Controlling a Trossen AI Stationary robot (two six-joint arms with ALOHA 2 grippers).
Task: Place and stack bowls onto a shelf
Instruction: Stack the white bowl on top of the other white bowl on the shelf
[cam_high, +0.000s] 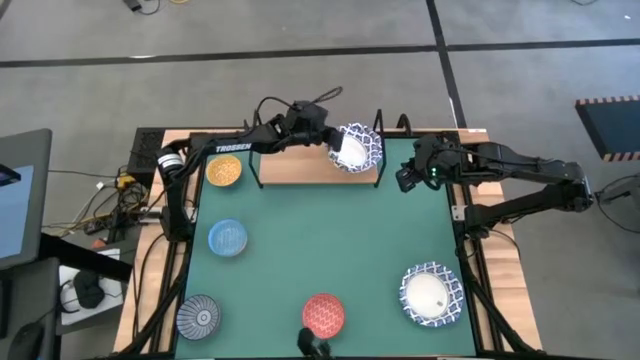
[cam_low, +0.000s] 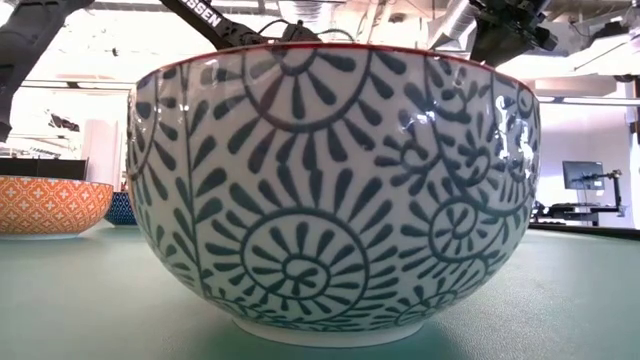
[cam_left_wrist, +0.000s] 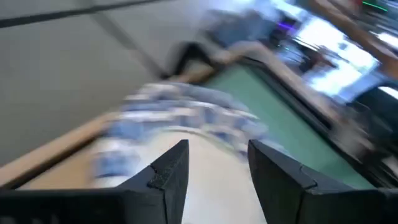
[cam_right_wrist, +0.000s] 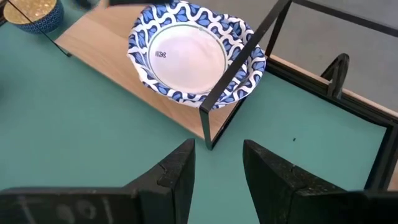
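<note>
We held our left claw (cam_high: 335, 140) over the white bowl (cam_high: 356, 147) on the shelf (cam_high: 300, 165) — fingers apart (apparently closing to grip it); the right claw (cam_right_wrist: 217, 165) waited nearby, open.

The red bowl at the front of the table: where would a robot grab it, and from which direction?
Probably by the rim, coming straight down. The red bowl sits upright and open on the mat, its round side too wide to span, so one finger inside and one outside the wall suits best. No other bowl touches it, so any part of the rim seems free.
</note>
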